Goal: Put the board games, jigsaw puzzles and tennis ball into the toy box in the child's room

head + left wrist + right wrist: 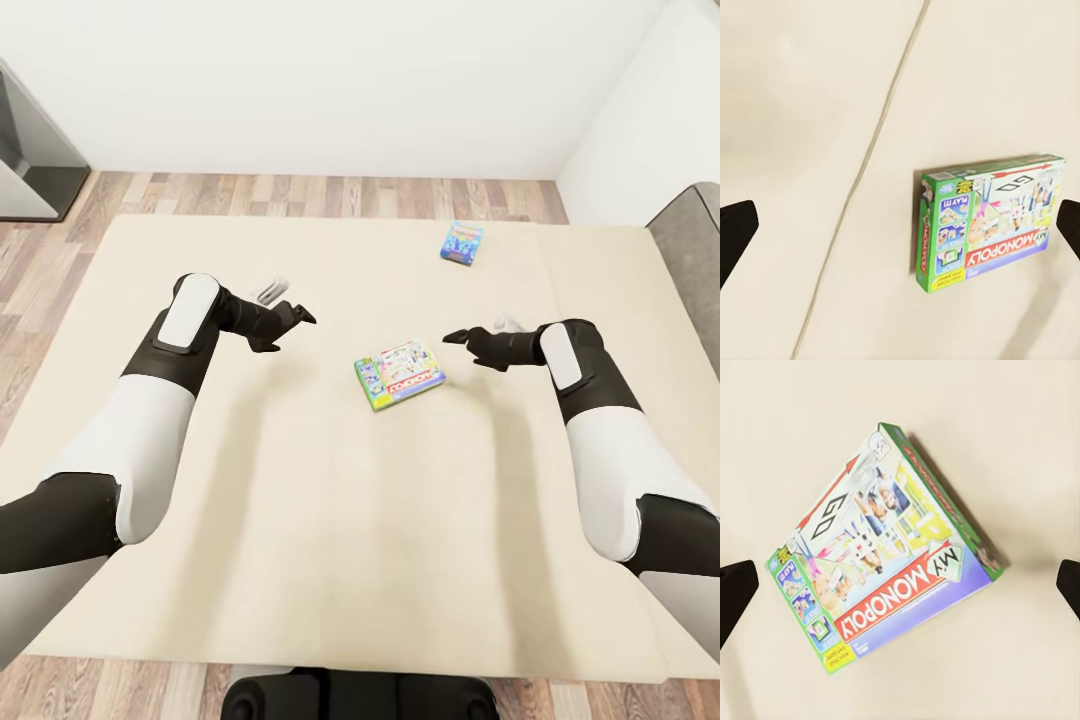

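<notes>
In the head view, a wide beige mattress (300, 500) is seen filling most of the frame, with wood-plank floor (300, 192) along its far edge and a white wall (330, 80) above that. A large flat green-edged "MY MONOPOLY" board game box (399, 373) is laid flat on the mattress just right of the frame's centre. A smaller light-blue cartoon-printed game box (462, 242) is laid further up and to the right, well apart from the first, near the mattress's far edge. A grey padded headboard (692, 260) is seen at the right edge.

The left gripper (300, 316) is held above the mattress at centre left, and the right gripper (455, 338) at centre right; the Monopoly box lies between them, touched by neither. Both grippers are empty. In each wrist view the two black fingertips (736, 232) (736, 594) are seen at opposite edges of the frame, so the jaws of both are spread wide. In the left wrist view the Monopoly box (986, 221) is seen beside a seam (862, 172) in the mattress; in the right wrist view the box (889, 555) is centred between the fingertips.
</notes>
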### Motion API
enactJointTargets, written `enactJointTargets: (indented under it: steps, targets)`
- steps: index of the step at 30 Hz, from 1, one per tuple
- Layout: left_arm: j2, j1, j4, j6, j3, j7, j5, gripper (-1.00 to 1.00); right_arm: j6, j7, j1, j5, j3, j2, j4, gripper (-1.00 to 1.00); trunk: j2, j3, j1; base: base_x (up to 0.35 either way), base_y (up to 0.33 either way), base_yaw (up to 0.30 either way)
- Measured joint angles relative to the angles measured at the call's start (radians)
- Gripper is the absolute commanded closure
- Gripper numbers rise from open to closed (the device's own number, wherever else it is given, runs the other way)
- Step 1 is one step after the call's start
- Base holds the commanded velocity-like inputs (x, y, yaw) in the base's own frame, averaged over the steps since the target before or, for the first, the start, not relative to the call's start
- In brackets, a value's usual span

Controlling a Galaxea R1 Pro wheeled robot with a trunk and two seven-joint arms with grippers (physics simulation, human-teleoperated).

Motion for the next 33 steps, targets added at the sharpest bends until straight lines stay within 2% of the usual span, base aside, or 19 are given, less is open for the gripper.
enactJointTargets:
  steps: [7, 33]
  targets:
    - [0.000, 0.000, 0.000, 0.000, 0.001, 0.000, -0.001, -1.00, -0.001, 0.002, 0.000, 0.000, 0.000, -0.001, 0.000, -1.00, -0.049, -0.022, 0.027, 0.000, 0.000, 0.000]
    - [-0.001, 0.001, 0.000, 0.000, -0.001, 0.000, -0.006, -1.00, 0.000, 0.003, 0.009, -0.004, 0.002, 0.001, 0.015, -1.00, -0.049, -0.022, 0.027, 0.000, 0.000, 0.000]
